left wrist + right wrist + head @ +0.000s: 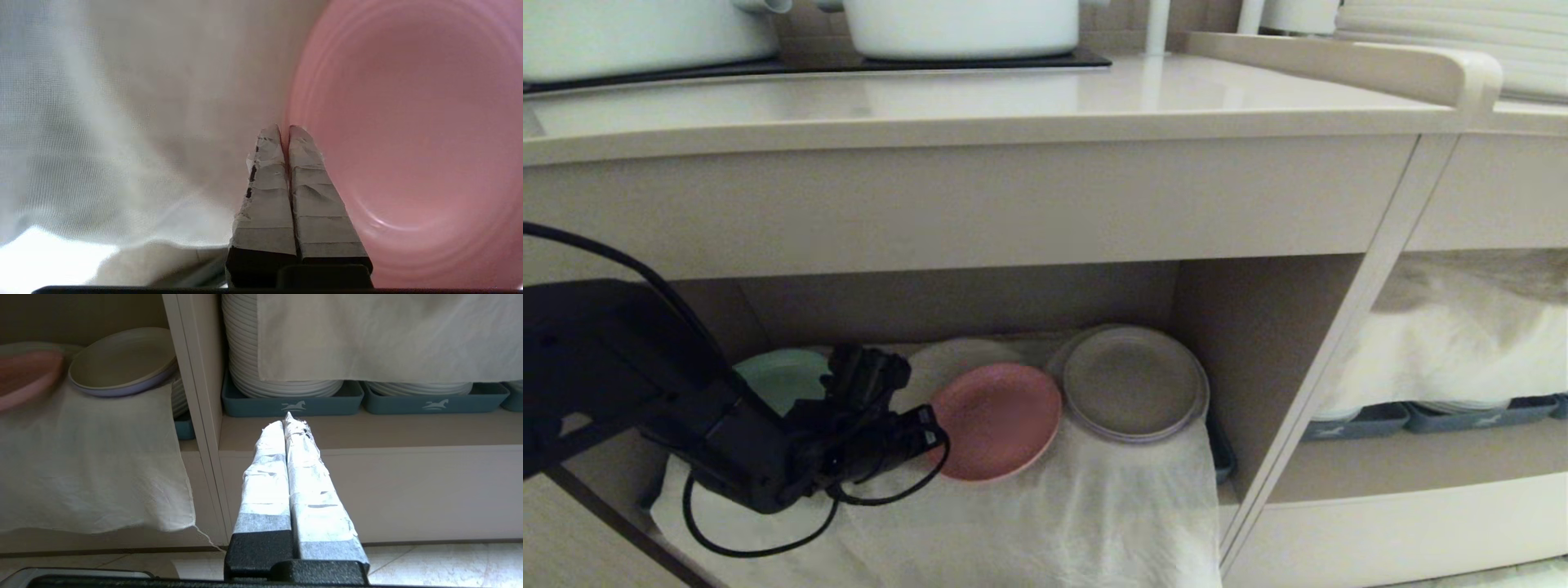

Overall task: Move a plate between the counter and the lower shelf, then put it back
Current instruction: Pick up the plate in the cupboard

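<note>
The pink plate (1001,420) lies on the white cloth inside the lower shelf (1258,327), below the beige counter (1013,98). My left gripper (931,430) reaches into the recess from the left and meets the plate's left rim. The left wrist view shows its taped fingers pressed together at the gripper tip (285,130), shut on the edge of the plate (408,143), one finger on the cloth side and one on the plate side. My right gripper (287,419) is shut and holds nothing, parked low in front of the neighbouring shelf.
A green plate (780,376) sits behind my left arm and a grey-brown plate (1131,384) sits right of the pink one. The cloth (1094,506) hangs over the shelf's front. Grey-blue trays (1364,420) of white dishes fill the right shelf. White pots (964,24) stand on the hob.
</note>
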{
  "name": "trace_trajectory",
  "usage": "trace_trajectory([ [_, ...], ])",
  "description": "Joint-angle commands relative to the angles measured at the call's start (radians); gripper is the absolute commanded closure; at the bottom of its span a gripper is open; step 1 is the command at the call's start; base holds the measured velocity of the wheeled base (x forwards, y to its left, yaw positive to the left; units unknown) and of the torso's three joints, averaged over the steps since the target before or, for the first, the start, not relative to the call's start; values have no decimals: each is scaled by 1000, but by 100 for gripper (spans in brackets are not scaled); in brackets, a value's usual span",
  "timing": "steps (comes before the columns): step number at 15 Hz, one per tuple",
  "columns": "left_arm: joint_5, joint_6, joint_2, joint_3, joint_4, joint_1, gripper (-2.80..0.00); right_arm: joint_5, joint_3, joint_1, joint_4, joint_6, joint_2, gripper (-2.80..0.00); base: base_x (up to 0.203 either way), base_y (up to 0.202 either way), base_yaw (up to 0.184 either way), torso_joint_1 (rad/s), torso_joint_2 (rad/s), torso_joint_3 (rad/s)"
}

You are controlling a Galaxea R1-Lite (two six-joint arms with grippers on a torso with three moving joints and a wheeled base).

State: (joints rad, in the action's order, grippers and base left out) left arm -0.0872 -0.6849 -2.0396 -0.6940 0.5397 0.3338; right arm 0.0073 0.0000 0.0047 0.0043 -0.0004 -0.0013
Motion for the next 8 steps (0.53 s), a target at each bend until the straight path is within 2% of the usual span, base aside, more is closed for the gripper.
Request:
trace_trajectory([
  [1, -3, -4, 6, 3, 5, -1, 0, 0, 0, 0, -1, -1, 1, 0, 0, 0, 0, 0, 0, 0],
  [8, -11, -2, 38, 46, 6, -2, 0, 0, 0, 0, -1, -1, 1, 0, 0, 0, 0, 0, 0, 0],
])
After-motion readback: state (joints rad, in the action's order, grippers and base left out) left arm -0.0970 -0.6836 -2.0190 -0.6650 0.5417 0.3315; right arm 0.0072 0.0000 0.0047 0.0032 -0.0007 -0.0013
